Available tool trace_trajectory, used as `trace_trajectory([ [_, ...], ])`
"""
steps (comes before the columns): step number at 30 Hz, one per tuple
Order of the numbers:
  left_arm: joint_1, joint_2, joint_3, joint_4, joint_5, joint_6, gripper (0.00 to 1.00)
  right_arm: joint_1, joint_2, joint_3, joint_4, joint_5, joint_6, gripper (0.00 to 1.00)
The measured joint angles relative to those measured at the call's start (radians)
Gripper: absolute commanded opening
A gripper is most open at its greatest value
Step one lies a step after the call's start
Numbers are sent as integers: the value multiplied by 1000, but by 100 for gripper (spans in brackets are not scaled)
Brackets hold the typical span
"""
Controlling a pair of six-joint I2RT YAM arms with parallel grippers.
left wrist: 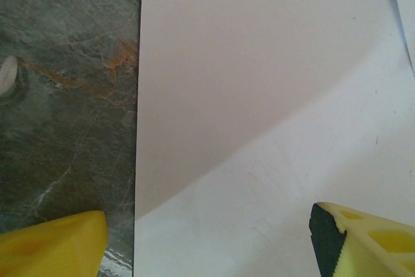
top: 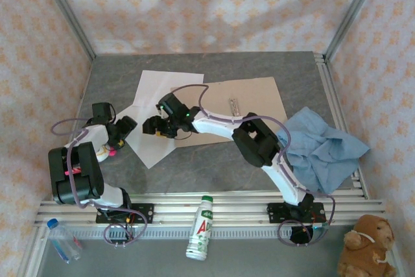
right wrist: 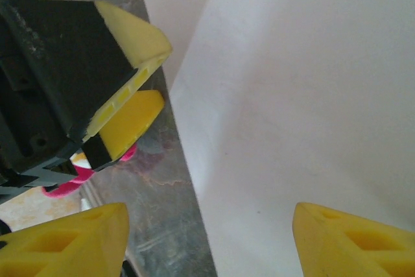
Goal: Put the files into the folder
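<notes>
Folder [top: 254,97] of tan cardboard lies flat at the middle of the grey stone table [top: 214,176], and the right arm [top: 259,142] stretches across its near left part, leaving that corner in view. The files [top: 157,92], two white sheets, lie outside the folder on its left: one overlaps the folder's far left corner, and the other [top: 152,148] sits nearer the arm bases. A crumpled light blue cloth [top: 321,148] lies just beside the folder's right edge. Left of the folder, both grippers hang over the nearer sheet. The left gripper [top: 128,126] has its yellow fingers [left wrist: 58,248] spread wide, straddling the sheet's edge and clamping nothing. The right gripper [top: 151,126], close beside it and facing it, also has its fingers [right wrist: 356,238] apart over the paper's edge. Well nearer than the folder, past the mounting rail, are a brown teddy bear [top: 365,248], a white bottle with a green cap [top: 201,228] and a clear water bottle [top: 63,239]. A small metal fastener [top: 234,106] lies on the folder's middle.
</notes>
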Motion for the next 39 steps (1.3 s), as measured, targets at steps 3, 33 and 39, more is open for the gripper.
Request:
trace_trajectory([
  [3, 0, 12, 1, 8, 0, 0, 82, -10, 0, 11, -46, 8, -33, 68],
  [33, 12, 69, 64, -40, 37, -3, 92, 112, 28, -112, 231, -24, 195, 67],
  [39, 12, 75, 79, -57, 39, 1, 95, 169, 32, -112, 282, -41, 232, 67],
])
